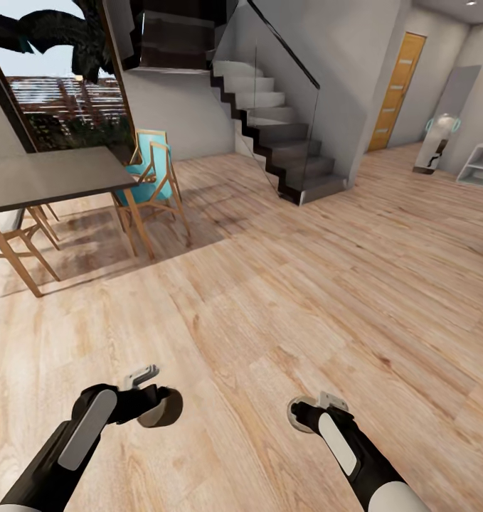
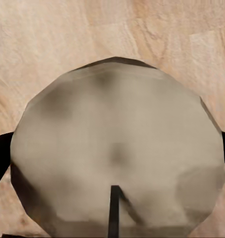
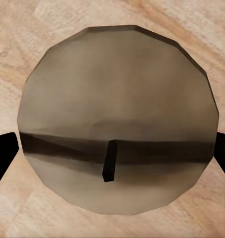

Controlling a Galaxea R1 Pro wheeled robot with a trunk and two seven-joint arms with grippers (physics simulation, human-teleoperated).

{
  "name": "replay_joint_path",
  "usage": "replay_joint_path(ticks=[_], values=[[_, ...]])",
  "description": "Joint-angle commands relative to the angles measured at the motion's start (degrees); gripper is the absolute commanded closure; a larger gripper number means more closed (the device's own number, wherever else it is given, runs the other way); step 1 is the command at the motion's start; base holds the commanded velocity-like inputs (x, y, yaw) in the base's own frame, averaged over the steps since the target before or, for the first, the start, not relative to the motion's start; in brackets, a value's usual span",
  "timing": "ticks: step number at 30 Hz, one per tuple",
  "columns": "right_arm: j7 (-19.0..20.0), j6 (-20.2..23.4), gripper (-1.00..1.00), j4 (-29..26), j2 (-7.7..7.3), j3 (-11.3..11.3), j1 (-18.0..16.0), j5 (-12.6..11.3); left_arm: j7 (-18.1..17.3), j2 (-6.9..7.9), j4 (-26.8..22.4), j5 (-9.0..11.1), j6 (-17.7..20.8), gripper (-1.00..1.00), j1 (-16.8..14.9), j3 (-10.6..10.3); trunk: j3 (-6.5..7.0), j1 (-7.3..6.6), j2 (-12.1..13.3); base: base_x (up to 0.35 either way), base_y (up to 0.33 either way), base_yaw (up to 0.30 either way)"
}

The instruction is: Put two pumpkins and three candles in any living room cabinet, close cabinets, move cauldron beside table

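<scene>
Both tools, left (image 1: 156,405) and right (image 1: 301,412), grip candles over open floor (image 1: 284,284).

- Ahead of me on the left stands a dining table (image 1: 49,178), chairs (image 1: 152,181) tucked beside it.
- A staircase (image 1: 284,135) rises behind them, centre.
- A door (image 1: 396,89) lies far right, beyond open floor (image 1: 305,284).

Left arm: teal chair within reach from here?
Probably not. The teal chair stands far off across open wood floor, and the left gripper is shut on a candle.
</scene>
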Motion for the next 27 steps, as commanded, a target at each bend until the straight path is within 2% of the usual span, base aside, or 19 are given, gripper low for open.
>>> replay_joint_path(ticks=[1,4,7,9,11,24,27], values=[[-0.58,0.1,1.0,-0.1,-0.04,0.2,-0.02,-0.65,2.81,-0.1,0.21,1.13,-0.84,1.0,-0.07,-0.19,0.14,-0.23,0.39,0.0,0.0,0.0],[-0.59,0.1,1.0,-0.1,-0.04,0.21,-0.02,-0.65,6.8,-0.38,0.66,0.88,-1.72,1.0,-0.17,-0.25,0.68,-0.89,1.6,0.0,0.0,0.0],[-0.6,0.1,1.0,-0.07,-0.05,0.21,-0.02,-0.65,7.99,-0.48,0.78,0.17,-1.95,1.0,-0.2,-0.27,1.21,-1.55,2.8,0.0,0.0,0.0],[-0.6,0.1,1.0,-0.06,-0.05,0.21,-0.02,-0.6,8.37,-0.55,0.8,-1.76,-2.01,1.0,-0.21,-0.24,1.57,-1.99,3.6,0.0,0.0,0.0],[-0.6,0.13,1.0,-0.03,-0.01,0.15,-0.02,-0.44,8.44,-0.57,0.77,-2.24,-2.02,1.0,-0.2,-0.24,1.93,-2.43,4.4,0.0,0.0,0.0],[-0.6,0.01,1.0,-0.02,0.12,0.16,-0.02,-0.73,8.65,-0.49,0.74,-2.56,-2.03,1.0,-0.21,-0.27,4.27,-5.28,9.62,0.0,0.0,0.0],[-0.57,0.06,1.0,-0.02,0.13,0.1,-0.02,-0.8,11.08,-0.52,0.75,-2.52,-2.03,1.0,-0.2,-0.27,4.8,-5.94,10.82,0.0,0.0,0.0]])
